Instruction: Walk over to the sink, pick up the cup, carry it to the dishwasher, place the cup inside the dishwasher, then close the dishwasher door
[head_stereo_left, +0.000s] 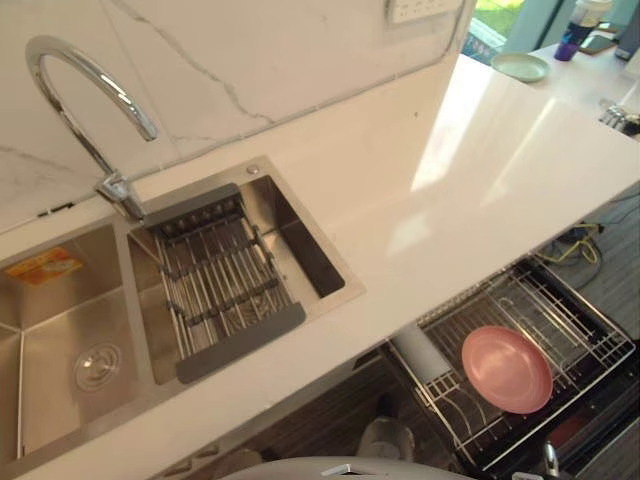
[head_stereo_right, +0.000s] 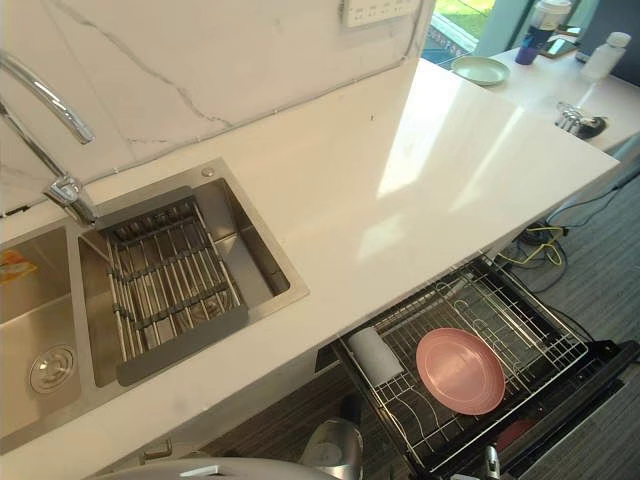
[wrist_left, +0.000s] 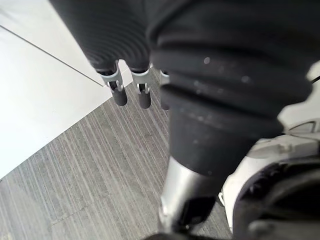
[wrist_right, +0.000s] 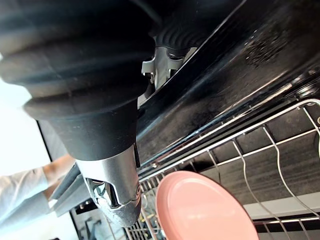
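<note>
A white cup (head_stereo_right: 375, 355) lies on its side at the left end of the dishwasher's pulled-out wire rack (head_stereo_right: 545, 325), beside a pink plate (head_stereo_right: 460, 370). The black dishwasher door (head_stereo_right: 605, 375) hangs open below the rack. In the right wrist view my right hand (wrist_right: 115, 200) is against the door's black edge (wrist_right: 215, 95), thumb on the near side and fingers hidden behind it, with the pink plate (wrist_right: 200, 210) just past it. My left hand (wrist_left: 131, 90) hangs over the grey floor with straight fingers and holds nothing. The double sink (head_stereo_left: 60, 340) holds no cup.
A metal drying rack (head_stereo_left: 220, 280) sits across the right sink basin under a curved faucet (head_stereo_left: 85, 75). A green plate (head_stereo_left: 520, 66), a bottle (head_stereo_left: 577, 28) and small metal items (head_stereo_left: 615, 115) stand on the far counter. A person's sleeve (wrist_right: 22, 192) shows beside the dishwasher.
</note>
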